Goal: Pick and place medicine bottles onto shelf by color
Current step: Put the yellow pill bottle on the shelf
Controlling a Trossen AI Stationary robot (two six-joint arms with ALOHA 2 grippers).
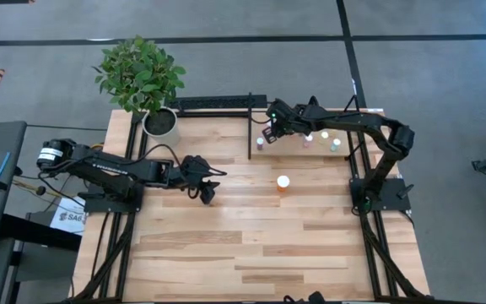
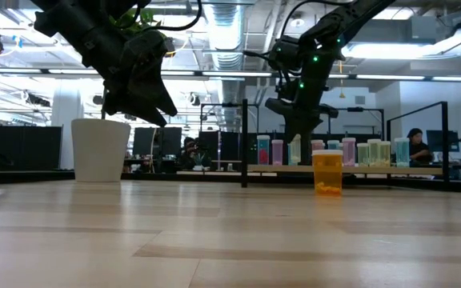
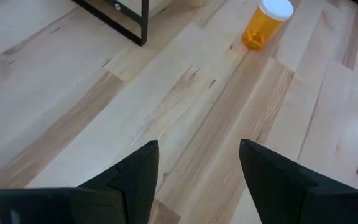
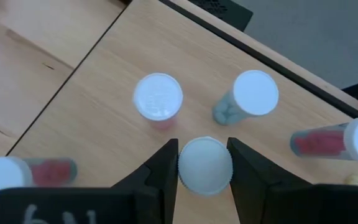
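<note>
right gripper clamped on white-capped bottle above shelf | lower straight, clear of neighbouring caps | left gripper wide, empty

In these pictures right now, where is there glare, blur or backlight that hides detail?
Low view: bright ceiling lights backlight both arms into dark shapes; the orange bottle is sharp, the near tabletop soft. Right wrist view: the cap between the right hand fingers is washed out white, the bottles at the edges blurred. Left wrist view: the left hand is dark, without surface detail.
</note>
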